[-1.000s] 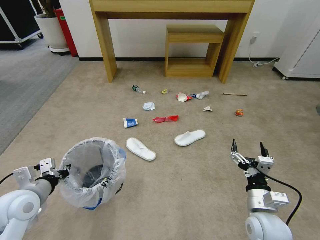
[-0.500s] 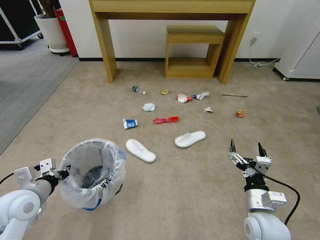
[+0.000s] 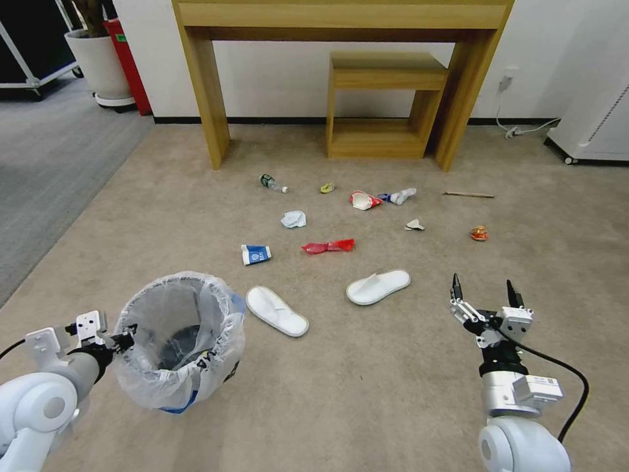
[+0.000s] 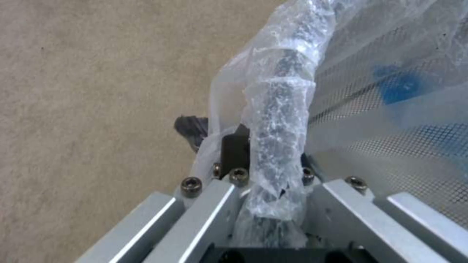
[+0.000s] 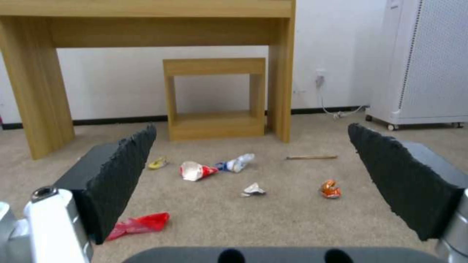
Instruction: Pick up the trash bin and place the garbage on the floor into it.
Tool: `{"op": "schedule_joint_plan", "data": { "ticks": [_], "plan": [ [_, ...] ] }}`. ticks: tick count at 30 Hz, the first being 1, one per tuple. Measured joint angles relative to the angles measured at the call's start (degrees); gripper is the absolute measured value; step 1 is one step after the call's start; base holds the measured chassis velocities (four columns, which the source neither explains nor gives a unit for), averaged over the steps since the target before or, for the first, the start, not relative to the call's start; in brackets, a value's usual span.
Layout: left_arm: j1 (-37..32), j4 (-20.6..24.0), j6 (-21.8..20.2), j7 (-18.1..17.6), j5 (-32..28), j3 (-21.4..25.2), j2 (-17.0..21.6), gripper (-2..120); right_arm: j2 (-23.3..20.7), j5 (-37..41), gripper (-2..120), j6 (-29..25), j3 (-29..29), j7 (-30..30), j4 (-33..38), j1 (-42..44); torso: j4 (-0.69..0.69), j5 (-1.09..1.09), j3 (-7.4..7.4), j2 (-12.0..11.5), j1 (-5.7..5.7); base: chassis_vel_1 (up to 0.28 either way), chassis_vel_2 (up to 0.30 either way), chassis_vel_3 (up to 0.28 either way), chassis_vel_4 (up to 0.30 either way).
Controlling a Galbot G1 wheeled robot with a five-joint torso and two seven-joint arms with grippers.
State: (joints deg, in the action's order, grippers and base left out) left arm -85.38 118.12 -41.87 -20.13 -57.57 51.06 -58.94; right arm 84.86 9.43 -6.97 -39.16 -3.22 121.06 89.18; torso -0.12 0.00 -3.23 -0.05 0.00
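Note:
The trash bin (image 3: 178,341), dark and lined with a translucent white bag, hangs at the lower left just above the floor (image 3: 367,380). My left gripper (image 3: 126,341) is shut on the bin's bag-wrapped rim (image 4: 280,120). My right gripper (image 3: 483,286) is open at the lower right, with nothing between its pads (image 5: 128,171). The garbage lies ahead: two white slippers (image 3: 276,311) (image 3: 378,286), a blue-white cup (image 3: 255,254), a red wrapper (image 3: 327,246), crumpled paper (image 3: 293,218), a small bottle (image 3: 270,182), a stick (image 3: 468,195) and an orange wrapper (image 3: 479,233).
A wooden table (image 3: 209,98) with a small wooden shelf unit (image 3: 386,105) under it stands against the far wall. Grey carpet (image 3: 46,164) and a white plant pot (image 3: 101,62) lie to the left. A white cabinet on casters (image 3: 596,124) and a cable (image 3: 524,128) are at the right.
The whole view has shifted: table and litter sit a little lower and nearer, so the camera moved forward. The bin stays in my left gripper. The right gripper stayed at the same height.

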Motion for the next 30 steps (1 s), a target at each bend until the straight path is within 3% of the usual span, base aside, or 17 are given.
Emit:
{"op": "schedule_joint_plan", "data": {
  "ticks": [30],
  "plan": [
    [1.4, -3.3, 0.1, 0.0, -0.1, 0.0, 0.3, 1, 0.4, 0.2, 100, -0.5, 0.4, -0.1, -0.8, -0.4, 0.00, 0.00, -0.01, 0.0, 0.00, -0.068, 0.067, 0.065, -0.065]
  ]
}}
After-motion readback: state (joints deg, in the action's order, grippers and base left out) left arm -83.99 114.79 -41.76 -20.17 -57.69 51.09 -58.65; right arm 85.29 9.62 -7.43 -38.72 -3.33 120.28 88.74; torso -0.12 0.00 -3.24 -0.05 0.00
